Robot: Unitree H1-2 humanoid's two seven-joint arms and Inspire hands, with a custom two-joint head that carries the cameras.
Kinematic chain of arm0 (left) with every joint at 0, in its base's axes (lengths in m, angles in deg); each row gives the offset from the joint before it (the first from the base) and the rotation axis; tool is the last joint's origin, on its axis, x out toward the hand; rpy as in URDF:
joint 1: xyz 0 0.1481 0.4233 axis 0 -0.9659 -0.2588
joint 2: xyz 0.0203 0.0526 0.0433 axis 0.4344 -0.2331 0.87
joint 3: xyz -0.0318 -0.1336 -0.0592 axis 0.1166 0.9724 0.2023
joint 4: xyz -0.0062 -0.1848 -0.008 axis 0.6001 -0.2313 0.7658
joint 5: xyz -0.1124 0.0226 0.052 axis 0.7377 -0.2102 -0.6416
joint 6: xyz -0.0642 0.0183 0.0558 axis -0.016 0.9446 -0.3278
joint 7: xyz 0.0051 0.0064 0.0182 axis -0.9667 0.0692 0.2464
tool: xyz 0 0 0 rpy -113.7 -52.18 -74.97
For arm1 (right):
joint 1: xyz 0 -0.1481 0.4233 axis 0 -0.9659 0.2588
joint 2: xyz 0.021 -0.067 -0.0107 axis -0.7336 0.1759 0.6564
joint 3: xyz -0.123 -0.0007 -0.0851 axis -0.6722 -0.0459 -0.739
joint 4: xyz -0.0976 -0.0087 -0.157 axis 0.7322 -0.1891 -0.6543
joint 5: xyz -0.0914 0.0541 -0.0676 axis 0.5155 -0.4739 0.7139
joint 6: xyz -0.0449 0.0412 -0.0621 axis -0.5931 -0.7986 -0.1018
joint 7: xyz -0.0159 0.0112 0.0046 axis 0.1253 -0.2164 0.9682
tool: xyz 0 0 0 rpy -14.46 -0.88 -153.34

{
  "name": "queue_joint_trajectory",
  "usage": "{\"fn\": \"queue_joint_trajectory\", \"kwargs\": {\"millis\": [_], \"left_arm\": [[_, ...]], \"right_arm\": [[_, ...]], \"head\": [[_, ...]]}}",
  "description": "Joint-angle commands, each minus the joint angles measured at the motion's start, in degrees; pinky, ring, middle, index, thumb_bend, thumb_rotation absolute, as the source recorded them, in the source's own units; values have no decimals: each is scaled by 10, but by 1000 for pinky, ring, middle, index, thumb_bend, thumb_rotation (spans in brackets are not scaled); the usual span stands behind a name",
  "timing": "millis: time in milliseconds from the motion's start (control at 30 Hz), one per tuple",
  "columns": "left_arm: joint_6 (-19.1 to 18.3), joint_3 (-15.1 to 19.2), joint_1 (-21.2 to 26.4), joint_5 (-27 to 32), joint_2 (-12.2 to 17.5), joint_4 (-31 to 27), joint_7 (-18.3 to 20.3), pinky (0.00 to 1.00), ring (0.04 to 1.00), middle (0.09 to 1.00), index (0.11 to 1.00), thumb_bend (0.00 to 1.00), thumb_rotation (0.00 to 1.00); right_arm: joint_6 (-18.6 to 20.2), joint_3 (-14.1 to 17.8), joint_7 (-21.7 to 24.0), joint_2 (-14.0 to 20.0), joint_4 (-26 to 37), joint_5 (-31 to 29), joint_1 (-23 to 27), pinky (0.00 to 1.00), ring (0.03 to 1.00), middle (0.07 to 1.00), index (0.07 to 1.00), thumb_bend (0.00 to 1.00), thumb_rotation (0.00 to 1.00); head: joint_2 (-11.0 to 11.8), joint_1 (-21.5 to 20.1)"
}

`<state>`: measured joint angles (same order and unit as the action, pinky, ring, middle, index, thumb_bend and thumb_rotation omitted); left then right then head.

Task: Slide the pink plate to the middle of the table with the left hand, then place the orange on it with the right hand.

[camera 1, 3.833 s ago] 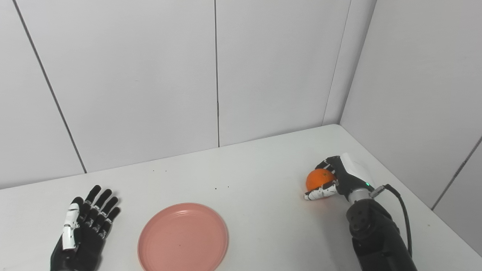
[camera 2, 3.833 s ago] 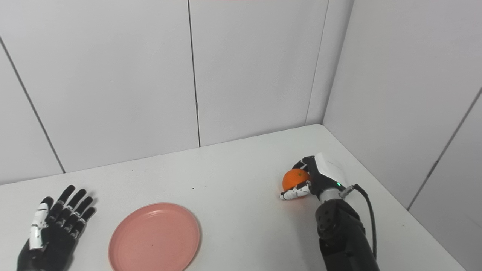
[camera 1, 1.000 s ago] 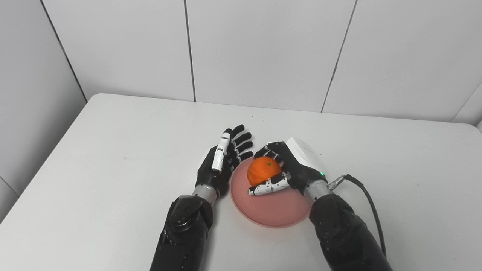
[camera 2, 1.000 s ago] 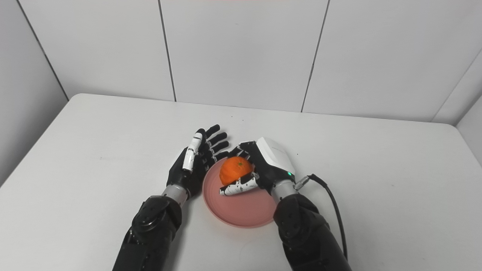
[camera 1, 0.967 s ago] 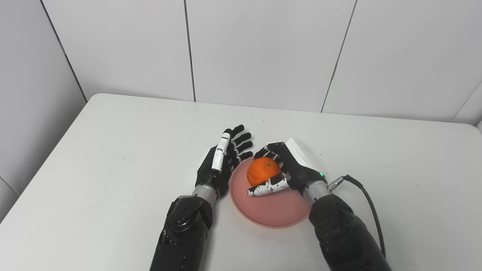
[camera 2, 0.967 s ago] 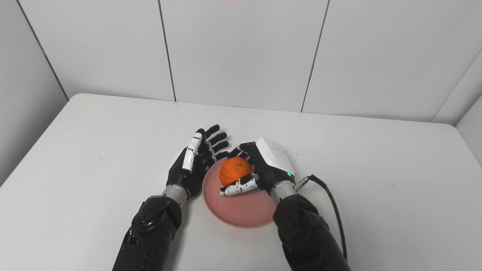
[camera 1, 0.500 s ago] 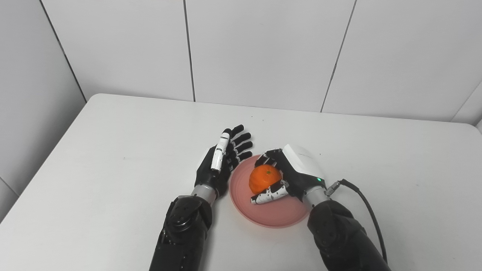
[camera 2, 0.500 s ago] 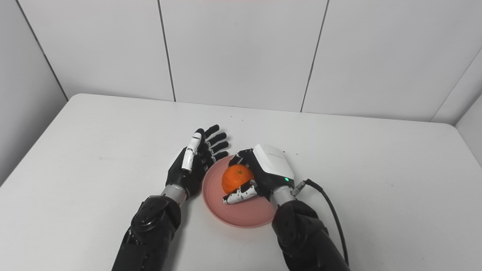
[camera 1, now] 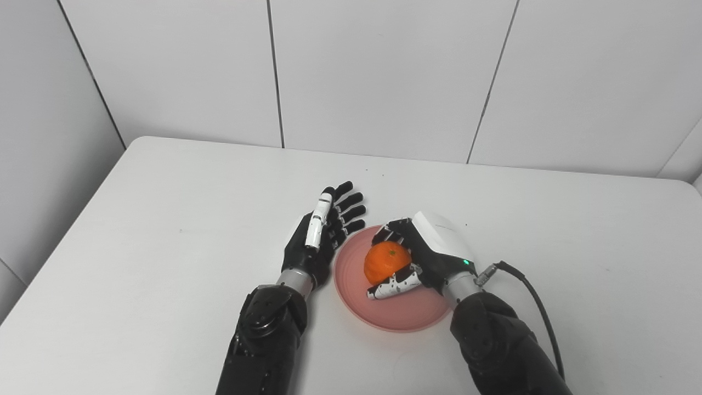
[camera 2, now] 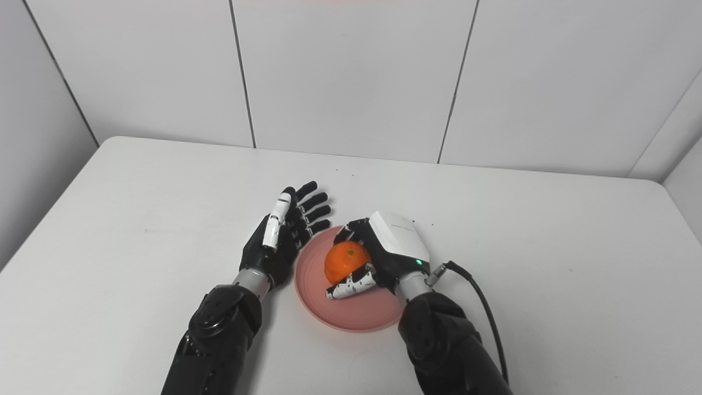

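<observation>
Sitting near the middle of the plain white table (camera 1: 164, 219), the round, shallow pink plate (camera 1: 400, 312) is seen with its left rim just beside the left hand (camera 1: 321, 236). That black robotic left hand with the white thumb piece is held flat, fingers spread apart and pointing toward the back wall, and nothing is gripped by it. Whether the plate's rim is actually touched by it can't be told from either view, they're just really close.

The round, bright orange fruit (camera 2: 345, 262) is wrapped by the right hand (camera 1: 422, 258), the black one with the white shell on its back. The fruit is closed on from above by the dark fingers (camera 2: 351, 227) and from below by the white speckled thumb (camera 2: 348, 288), so it's pretty clearly clamped. The fruit is held over roughly the plate's middle, down low, but whether it's resting on the plate surface can't be made out since its underside is covered by the thumb.

A black cable (camera 1: 540, 312) is seen looping out from the right wrist and running along the forearm. A few tiny dark specks (camera 1: 382, 175) are scattered on the tabletop behind the hands. The table is backed by pale grey wall panels (camera 1: 384, 71).
</observation>
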<state>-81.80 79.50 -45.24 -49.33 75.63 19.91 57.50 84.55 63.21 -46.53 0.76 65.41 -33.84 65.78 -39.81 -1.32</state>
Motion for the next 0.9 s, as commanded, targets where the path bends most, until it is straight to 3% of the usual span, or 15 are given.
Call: {"fn": "queue_joint_trajectory", "kwargs": {"millis": [0,233,333,867], "left_arm": [[-13,1,0,0,0,-2,-1,817,846,855,855,385,1000],[-13,1,0,2,2,-2,2,817,844,854,856,383,1000],[-11,1,1,0,3,-1,2,815,841,848,849,382,1000],[-12,5,1,6,5,2,6,826,852,860,861,378,1000]], "right_arm": [[-9,8,1,3,25,0,14,470,561,631,638,833,180],[-5,7,32,12,33,0,18,540,669,740,754,946,269],[-5,9,41,13,38,-1,19,626,741,799,808,991,319],[-8,22,80,25,70,-13,24,752,868,927,957,1000,434]], "head": [[0,0],[-1,-3],[0,-4],[4,-12]]}}
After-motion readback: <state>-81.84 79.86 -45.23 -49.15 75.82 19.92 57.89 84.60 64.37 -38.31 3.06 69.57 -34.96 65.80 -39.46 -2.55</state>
